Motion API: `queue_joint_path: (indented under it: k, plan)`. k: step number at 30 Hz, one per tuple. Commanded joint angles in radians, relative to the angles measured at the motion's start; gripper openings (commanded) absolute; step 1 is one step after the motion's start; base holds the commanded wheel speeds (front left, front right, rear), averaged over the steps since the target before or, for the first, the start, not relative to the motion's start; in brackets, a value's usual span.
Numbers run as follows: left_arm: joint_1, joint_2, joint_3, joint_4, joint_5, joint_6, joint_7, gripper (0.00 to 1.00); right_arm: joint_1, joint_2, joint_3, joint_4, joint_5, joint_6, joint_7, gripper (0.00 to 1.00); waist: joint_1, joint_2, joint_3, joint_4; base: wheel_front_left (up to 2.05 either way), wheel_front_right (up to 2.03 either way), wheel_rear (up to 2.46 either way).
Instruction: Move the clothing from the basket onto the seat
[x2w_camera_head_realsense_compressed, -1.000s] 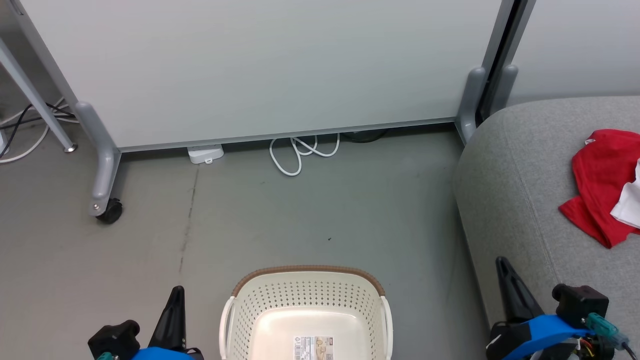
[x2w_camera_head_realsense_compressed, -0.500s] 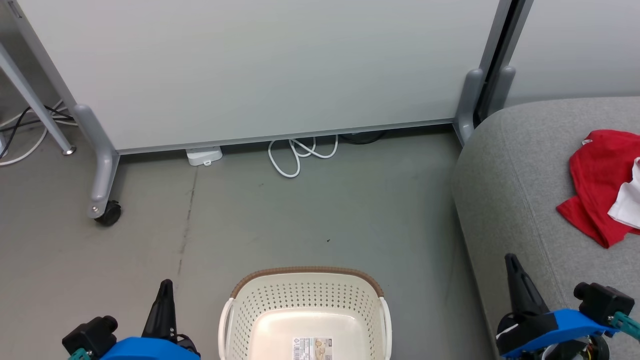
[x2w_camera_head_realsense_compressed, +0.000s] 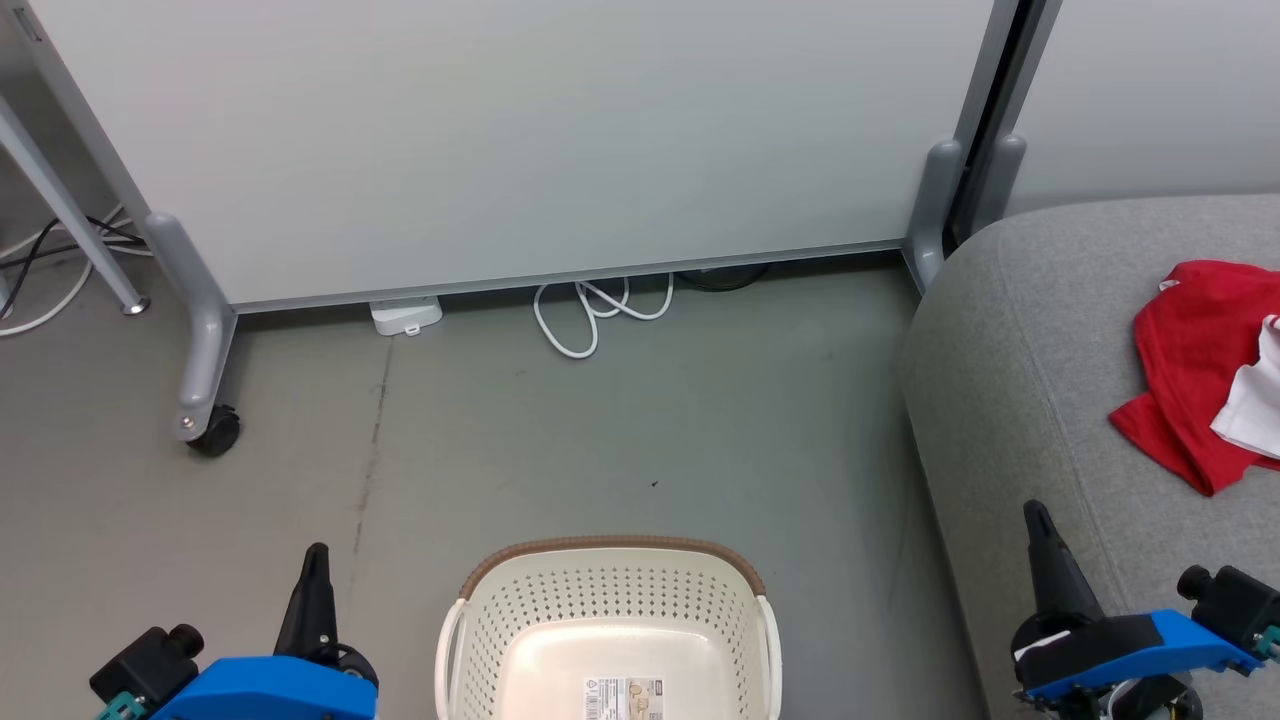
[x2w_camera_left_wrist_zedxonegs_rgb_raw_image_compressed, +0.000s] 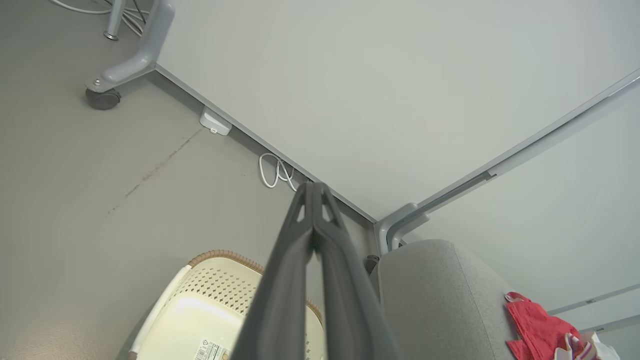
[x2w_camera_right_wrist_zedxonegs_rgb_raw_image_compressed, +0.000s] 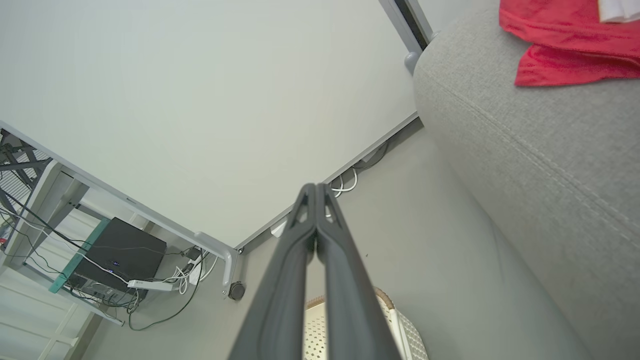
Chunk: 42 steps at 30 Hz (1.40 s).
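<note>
Crumpled in a heap on the light grey seat (x2w_camera_head_realsense_compressed: 1010, 380), at the far right of the head view and well apart from the basket (x2w_camera_head_realsense_compressed: 610, 600): the red clothing (x2w_camera_head_realsense_compressed: 1190, 370), a fold of white showing. On the grey floor (x2w_camera_head_realsense_compressed: 650, 420) between the two grippers, the cream basket with its brown rim band, paper label (x2w_camera_head_realsense_compressed: 625, 695) in plain sight on its bottom. Left gripper (x2w_camera_head_realsense_compressed: 317, 555) low beside the basket's left side, right gripper (x2w_camera_head_realsense_compressed: 1036, 515) seen against the seat's edge, both with jaws pressed together, pinching nothing, pointing toward the pale partition panel (x2w_camera_head_realsense_compressed: 520, 140).
</note>
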Motion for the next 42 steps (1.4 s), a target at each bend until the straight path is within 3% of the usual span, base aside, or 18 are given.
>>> queue_joint_path:
  k: [1,42]
  plan:
    - [-0.031,0.003,0.011,-0.019,-0.029,-0.001,0.006,0.00,-0.021,-0.003,-0.004,-0.018,0.034,0.000,0.006,0.00,0.0000,0.0000,0.000,0.000,0.00,0.00,0.00]
    - [-0.063,-0.022,0.087,-0.077,-0.435,-0.002,0.127,0.00,-0.034,-0.005,-0.033,-0.054,0.508,0.001,0.112,0.00,0.0000,0.0000,-0.013,-0.012,0.00,0.00,0.00]
